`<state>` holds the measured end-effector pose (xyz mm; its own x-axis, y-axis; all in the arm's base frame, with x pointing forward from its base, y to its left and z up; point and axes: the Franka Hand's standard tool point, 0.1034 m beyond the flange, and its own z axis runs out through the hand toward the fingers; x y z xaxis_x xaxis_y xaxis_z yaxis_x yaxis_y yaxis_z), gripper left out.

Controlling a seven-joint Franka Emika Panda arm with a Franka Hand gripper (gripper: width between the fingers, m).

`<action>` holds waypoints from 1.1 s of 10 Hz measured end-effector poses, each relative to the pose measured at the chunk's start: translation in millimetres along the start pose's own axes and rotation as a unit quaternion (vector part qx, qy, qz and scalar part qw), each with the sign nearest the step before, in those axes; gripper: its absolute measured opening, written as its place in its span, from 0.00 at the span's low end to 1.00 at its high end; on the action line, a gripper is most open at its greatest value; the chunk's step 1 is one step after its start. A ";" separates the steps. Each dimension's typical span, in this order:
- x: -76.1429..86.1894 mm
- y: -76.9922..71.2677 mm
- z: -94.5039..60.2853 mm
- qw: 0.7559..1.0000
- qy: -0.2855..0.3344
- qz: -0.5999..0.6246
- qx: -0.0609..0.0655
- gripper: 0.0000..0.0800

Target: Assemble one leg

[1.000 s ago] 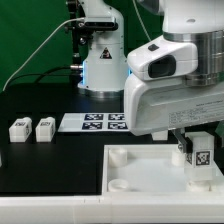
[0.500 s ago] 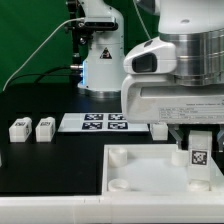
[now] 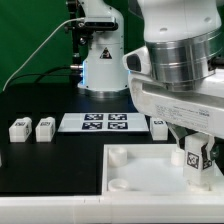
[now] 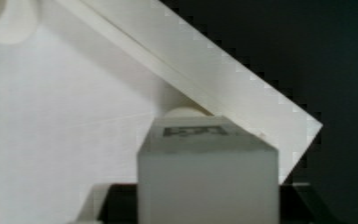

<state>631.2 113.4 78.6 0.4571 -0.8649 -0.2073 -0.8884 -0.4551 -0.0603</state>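
Leg (image 3: 197, 156) gripped in the jaws at the panel (image 3: 150, 176) corner — placed, seating apparently not finished.

I count four legs (image 3: 18, 128) in the exterior view: a pair side by side, one beside the single marker board (image 3: 95, 122), and the leg (image 3: 197, 153) in the gripper (image 3: 197, 166). One white panel (image 3: 150, 170), three round sockets (image 3: 118, 155) showing. Two arms (image 3: 180, 60).
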 end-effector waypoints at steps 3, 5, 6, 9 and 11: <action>-2.4 -1.9 0.8 0.990 -0.002 0.141 0.005 0.37; -6.0 -3.1 1.6 0.980 -0.002 0.201 0.004 0.37; -6.4 -3.2 1.8 0.980 -0.002 0.197 0.004 0.38; -7.0 -2.8 2.4 0.988 -0.002 0.153 0.003 0.77; -13.2 0.4 2.6 1.000 0.006 0.011 -0.015 0.80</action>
<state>624.7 125.1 78.7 0.4373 -0.8774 -0.1975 -0.8971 -0.4410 -0.0271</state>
